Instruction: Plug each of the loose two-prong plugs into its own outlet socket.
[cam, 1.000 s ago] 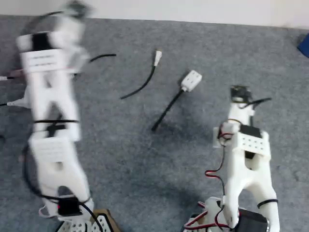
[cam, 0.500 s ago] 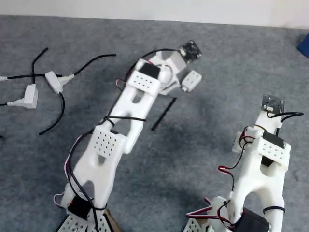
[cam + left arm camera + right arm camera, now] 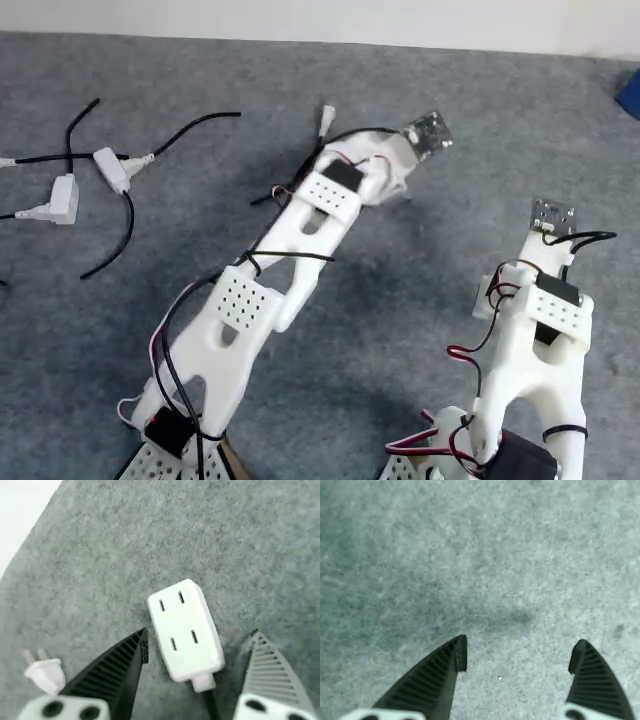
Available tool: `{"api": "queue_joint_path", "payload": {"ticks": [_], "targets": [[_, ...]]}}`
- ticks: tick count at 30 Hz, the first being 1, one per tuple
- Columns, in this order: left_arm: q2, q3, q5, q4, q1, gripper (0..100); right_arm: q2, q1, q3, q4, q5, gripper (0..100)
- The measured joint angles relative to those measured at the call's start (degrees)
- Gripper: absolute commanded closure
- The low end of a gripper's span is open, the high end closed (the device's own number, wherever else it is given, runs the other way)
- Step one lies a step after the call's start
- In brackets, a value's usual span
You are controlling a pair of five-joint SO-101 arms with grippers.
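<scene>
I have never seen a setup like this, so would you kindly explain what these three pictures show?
These are two small white robot arms on a grey carpet. The wide picture looks down from a fixed camera: the left arm stretches toward the middle, and the right arm stands at the side. The other two pictures come from a camera on each arm's wrist, looking out between the claw's two fingers. The left claw is open, with a white outlet lying on the carpet between its fingers and a loose plug nearby. The right claw is open over bare carpet. Two more white cord pieces lie near the wide picture's left edge. Neither claw holds anything.
</scene>
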Motion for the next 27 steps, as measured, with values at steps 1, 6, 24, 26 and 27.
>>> {"api": "queue_joint_path", "payload": {"ticks": [1,6,24,26,27], "targets": [[0.53,0.0,0.18,-0.53,0.0,69,0.0,0.0,0.0,0.0,0.0,67.7],[1.41,-0.44,0.26,-1.76,-0.26,73,0.0,0.0,0.0,0.0,0.0,67.7],[0.79,-7.3,0.18,18.9,-1.14,99,0.0,-0.53,0.0,0.0,0.0,67.7],[0.18,-10.73,0.18,27.69,-1.58,99,0.0,-1.41,0.0,0.44,0.0,67.7],[0.18,-12.66,0.09,32.0,-1.76,99,0.0,-1.93,0.0,1.14,0.09,67.7]]}}
